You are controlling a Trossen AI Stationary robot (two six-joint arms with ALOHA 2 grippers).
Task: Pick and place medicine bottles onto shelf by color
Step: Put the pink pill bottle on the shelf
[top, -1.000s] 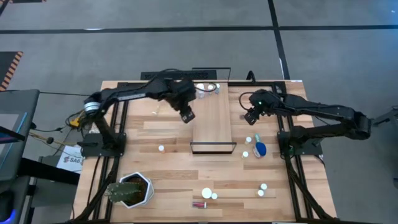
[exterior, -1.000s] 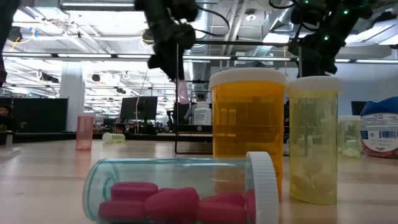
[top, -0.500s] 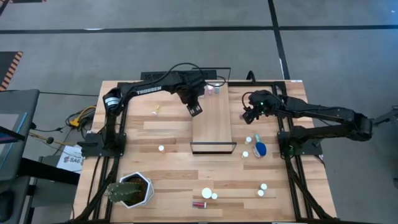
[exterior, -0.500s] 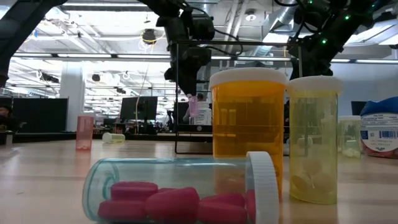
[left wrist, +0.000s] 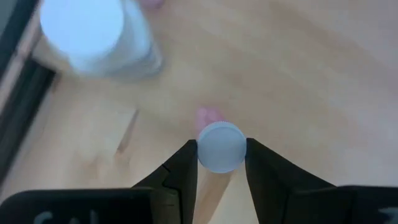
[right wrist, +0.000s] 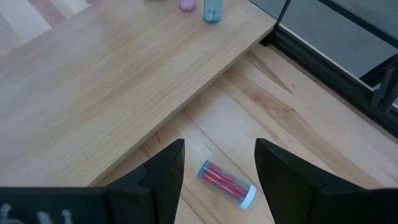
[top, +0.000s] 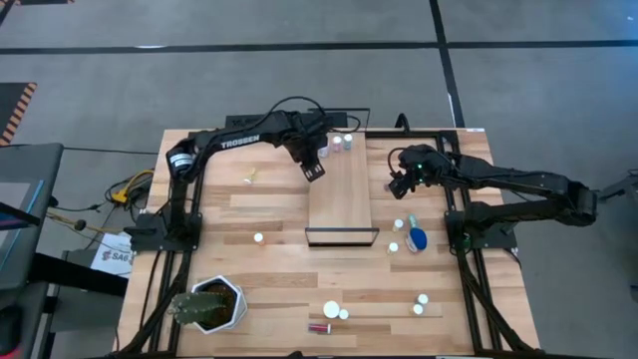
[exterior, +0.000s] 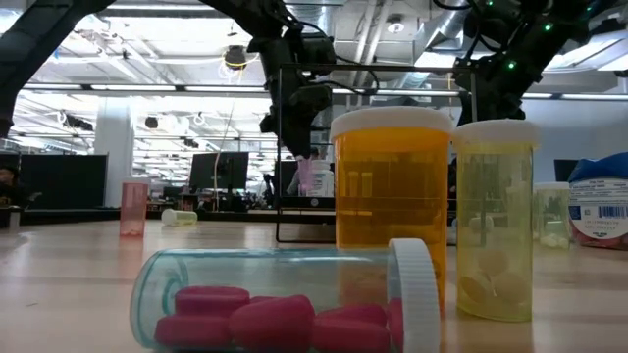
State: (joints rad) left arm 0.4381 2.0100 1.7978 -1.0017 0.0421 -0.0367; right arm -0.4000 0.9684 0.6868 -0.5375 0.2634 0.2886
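Left gripper point(top: 315, 172) over the shelf point(top: 342, 194) near its far end, fingers point(left wrist: 180, 171) pinched on a small pink bottle point(left wrist: 221, 146) with a white cap, held clear of the board. Close by on the shelf, a white bottle point(left wrist: 93, 34) standing upright. Right gripper point(top: 398, 186) beside the shelf's right edge, jaws about half open and holding nothing, poised above a clear vial of red pills point(right wrist: 225, 183) lying on its side on the table point(top: 279, 214). Elsewhere on the table, loose bottles: a blue one point(top: 417, 238) right of the shelf, others near the front edge.
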